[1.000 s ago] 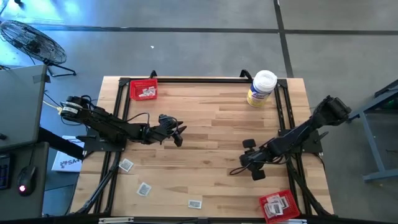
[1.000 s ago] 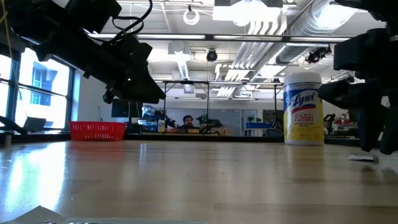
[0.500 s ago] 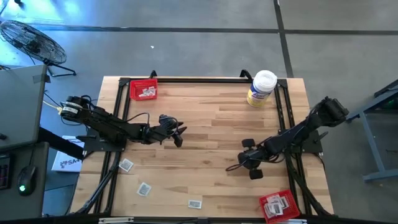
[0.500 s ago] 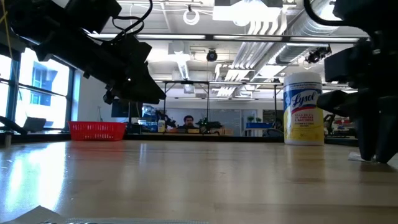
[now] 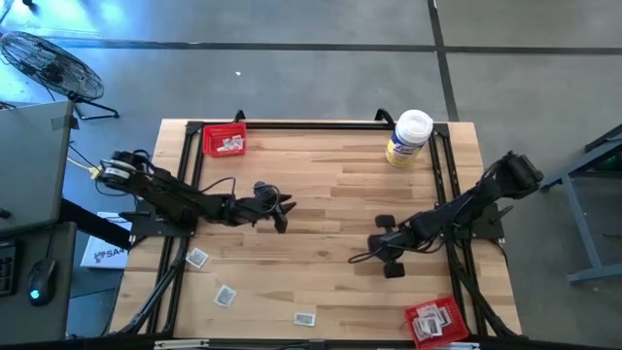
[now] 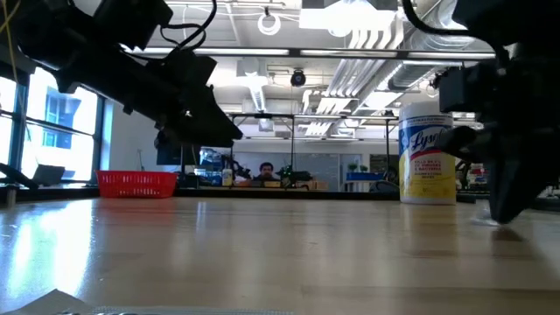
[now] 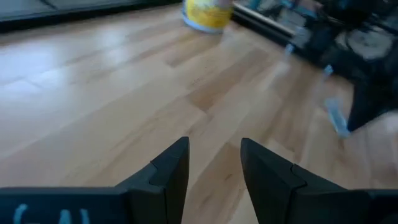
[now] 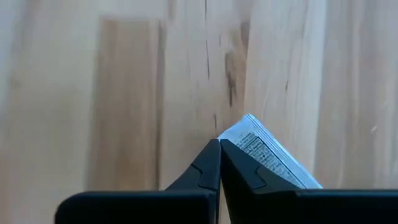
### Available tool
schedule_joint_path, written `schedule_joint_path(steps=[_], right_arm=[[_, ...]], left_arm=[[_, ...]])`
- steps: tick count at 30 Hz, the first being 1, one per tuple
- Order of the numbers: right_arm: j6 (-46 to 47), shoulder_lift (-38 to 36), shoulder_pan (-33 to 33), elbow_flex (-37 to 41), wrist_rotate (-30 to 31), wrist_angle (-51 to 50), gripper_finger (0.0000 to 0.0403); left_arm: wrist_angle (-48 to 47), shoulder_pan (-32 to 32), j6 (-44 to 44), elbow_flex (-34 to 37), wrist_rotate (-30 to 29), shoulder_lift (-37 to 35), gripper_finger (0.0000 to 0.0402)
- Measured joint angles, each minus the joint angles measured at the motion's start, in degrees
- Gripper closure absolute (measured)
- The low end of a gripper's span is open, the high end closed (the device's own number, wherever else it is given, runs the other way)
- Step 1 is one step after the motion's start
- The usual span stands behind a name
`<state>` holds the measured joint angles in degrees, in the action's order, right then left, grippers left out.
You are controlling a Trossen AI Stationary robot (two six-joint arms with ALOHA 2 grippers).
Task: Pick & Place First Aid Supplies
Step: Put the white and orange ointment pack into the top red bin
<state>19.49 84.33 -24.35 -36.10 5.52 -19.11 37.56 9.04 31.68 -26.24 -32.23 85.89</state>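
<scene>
On my right wrist view the right gripper [image 8: 219, 144] has its fingers pressed together on the edge of one packet [image 8: 268, 154], a small flat white-and-grey square with fine dark print; it sits tilted, one corner poking up toward the middle of the frame and its body running down to the lower right, where the gripper hides it. I can't make out what the print says. From the high view that gripper [image 5: 386, 255] sits right of centre over the wooden table [image 5: 330, 185], and the packet itself is hidden under the fingers there. In the low view I only catch a pale sliver at the dark gripper's foot on the right edge, too small to read. My left gripper [image 7: 214, 163] hangs over bare wood with its fingers parted and nothing between them; in the high view it is left of centre [image 5: 280, 213]. Three loose packets lie flat along the lower left of the high view: one [image 5: 197, 258], one [image 5: 225, 295] and one [image 5: 304, 317]. More packets fill the red tray [image 5: 210, 143] at upper left and the second red tray [image 5: 458, 327] at lower right, the latter partly cut by the frame's bottom edge. The white-lidded yellow tub [image 5: 409, 138] stands at upper right.
</scene>
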Motion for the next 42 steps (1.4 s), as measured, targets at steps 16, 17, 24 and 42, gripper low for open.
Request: schedule_joint_path(steps=[16, 17, 24, 42], right_arm=[[5.08, -2.27, 0.02, -10.4, 4.34, 1.12, 0.0402], [5.04, -2.27, 0.04, -11.36, 4.5, 1.05, 0.0402], [5.78, -2.29, 0.02, -17.59, 7.1, 0.44, 0.0402], [9.12, -2.31, 1.11, -19.07, 8.02, 2.03, 0.0403]], left_arm=[[6.15, 5.42, -31.12, -21.72, 11.85, 19.53, 0.0259], [3.83, 5.44, -33.02, -23.61, 12.29, 20.06, 0.0259], [-7.88, 5.39, -42.84, -33.99, 15.14, 22.75, 0.0259], [-11.17, 7.58, -56.16, -37.99, 13.55, 22.79, 0.0259]])
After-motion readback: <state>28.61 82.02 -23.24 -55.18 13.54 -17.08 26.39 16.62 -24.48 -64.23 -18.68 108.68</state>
